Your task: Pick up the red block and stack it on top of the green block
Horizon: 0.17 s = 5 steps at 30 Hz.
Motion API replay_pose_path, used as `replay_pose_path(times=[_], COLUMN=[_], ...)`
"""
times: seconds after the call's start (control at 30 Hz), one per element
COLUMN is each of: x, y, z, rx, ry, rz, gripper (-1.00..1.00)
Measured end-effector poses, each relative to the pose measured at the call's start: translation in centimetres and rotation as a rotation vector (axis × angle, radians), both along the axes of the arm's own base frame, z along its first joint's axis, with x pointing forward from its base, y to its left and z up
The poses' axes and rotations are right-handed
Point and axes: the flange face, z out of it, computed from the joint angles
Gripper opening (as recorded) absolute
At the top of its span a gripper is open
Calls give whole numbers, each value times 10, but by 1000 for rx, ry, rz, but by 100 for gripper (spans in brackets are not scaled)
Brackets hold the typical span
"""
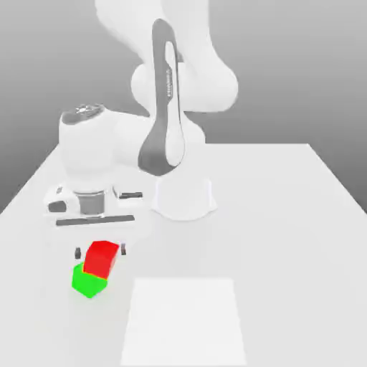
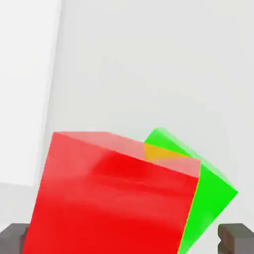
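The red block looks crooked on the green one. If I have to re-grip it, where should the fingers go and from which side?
Come from straight above and take the red block by two opposite vertical faces. It sits turned and offset on the green block, so align the gripper to red's own faces. The fingertips already flank it with gaps either side.

White table (image 1: 301,215) w/ paler square patch (image 1: 184,322), grey backdrop.

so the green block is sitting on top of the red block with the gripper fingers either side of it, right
Not quite: the order is reversed. In the exterior view the red block sits on top of the green block. The gripper fingers do stand either side, apart from the red block.
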Motion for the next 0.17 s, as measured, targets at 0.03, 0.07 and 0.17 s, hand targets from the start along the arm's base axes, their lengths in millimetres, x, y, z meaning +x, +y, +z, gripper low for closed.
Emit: replay_pose_path(times=[0.03, 0.07, 0.17], x=[1, 1, 0], y=[0, 1, 1], z=[8, 16, 42], rx=[1, 1, -1], ry=[0, -1, 0], rz=[1, 3, 3], gripper=[100, 100, 100])
